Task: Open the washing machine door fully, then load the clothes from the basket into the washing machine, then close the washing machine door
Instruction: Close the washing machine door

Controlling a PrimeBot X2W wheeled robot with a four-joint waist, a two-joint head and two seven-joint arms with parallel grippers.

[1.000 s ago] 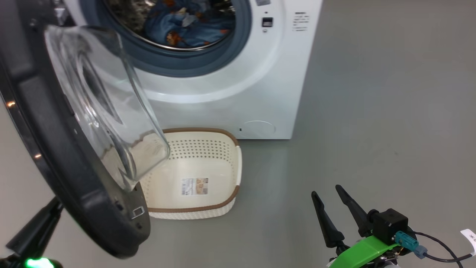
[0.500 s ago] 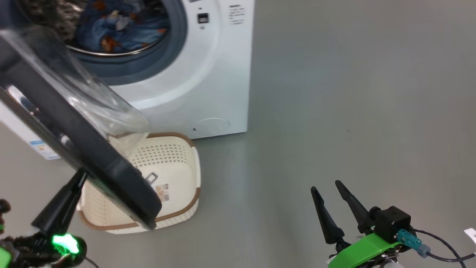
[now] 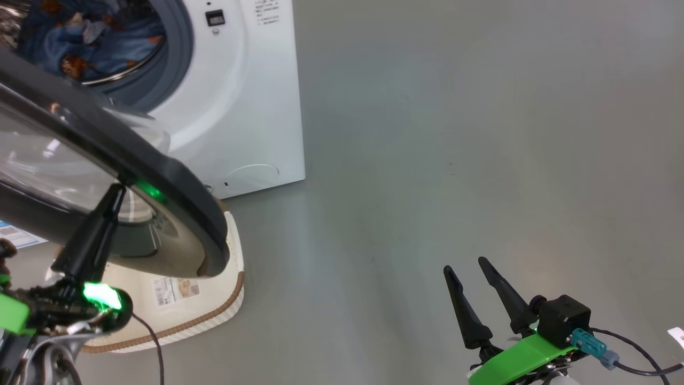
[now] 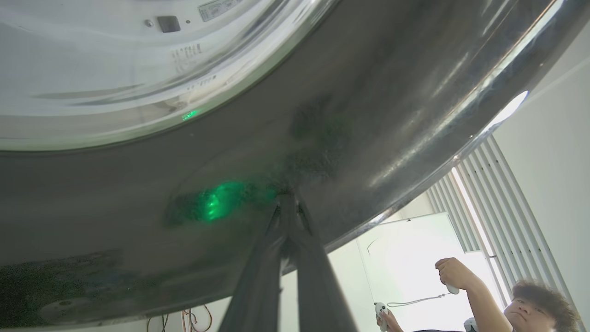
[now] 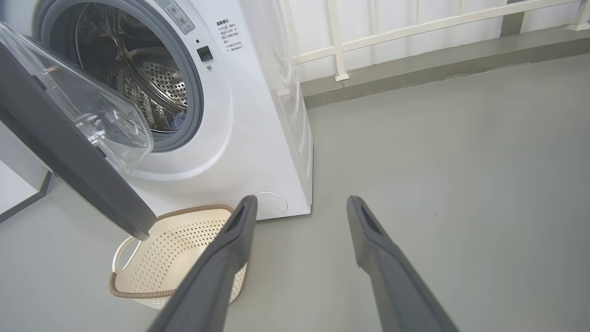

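The white washing machine [image 3: 251,107] stands at the upper left with its drum open. Blue clothes [image 3: 69,37] with orange figures lie inside the drum. The washing machine door [image 3: 176,198] hangs half swung, its black rim over the cream basket [image 3: 232,267]. The basket's label shows on its bare bottom. My left gripper [image 3: 117,192] is shut, its tips pressed against the door's outer black face [image 4: 368,115]. My right gripper [image 3: 464,270] is open over bare floor at the lower right, holding nothing. In the right wrist view the door [image 5: 69,152] stands between the drum and the basket [image 5: 184,240].
Grey floor stretches to the right of the machine. A white railing [image 5: 336,41] and a raised ledge run along the back wall. A person [image 4: 530,304] holding hand controllers stands behind the door in the left wrist view.
The head camera has turned right, shifting the picture left. The door has swung from wide open toward the machine with my shut left gripper pushing on its outer face. The right gripper moved a little, at the same height.
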